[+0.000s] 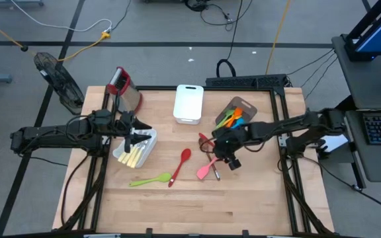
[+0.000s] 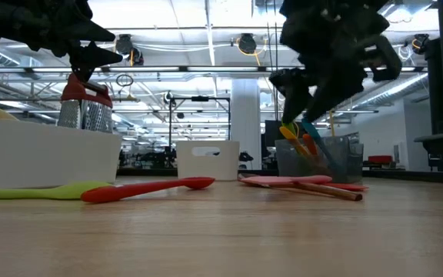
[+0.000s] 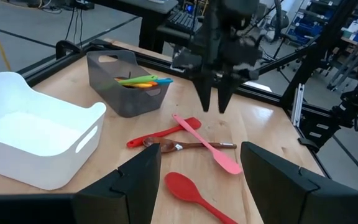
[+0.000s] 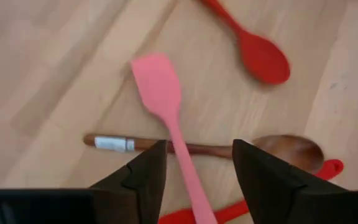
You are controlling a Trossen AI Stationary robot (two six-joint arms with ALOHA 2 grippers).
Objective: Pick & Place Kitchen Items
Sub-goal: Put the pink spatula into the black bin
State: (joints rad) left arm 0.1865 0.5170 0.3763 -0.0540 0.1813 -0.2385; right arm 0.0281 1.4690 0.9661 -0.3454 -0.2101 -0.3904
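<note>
Several kitchen items lie loose mid-table: a pink spatula point(image 4: 160, 93) crossing a wooden spoon point(image 4: 284, 149), a red spoon point(image 1: 181, 165) and a green spoon point(image 1: 151, 179). My right gripper point(image 4: 194, 177) hangs open just above the pink spatula's handle, one finger on each side of it, pointing slantwise down; the left wrist view shows its fingertips point(image 3: 213, 102) clear of the table. My left gripper point(image 1: 139, 130) waits open over a white bin point(image 1: 147, 151) that holds pale-yellow-handled cutlery.
A grey bin point(image 1: 240, 112) with green, orange and blue utensils stands at the back right, another white bin point(image 1: 188, 103) at the back middle, and a steel grater with a red top point(image 1: 122, 84) at the back left. Bare wood lies along the near edge.
</note>
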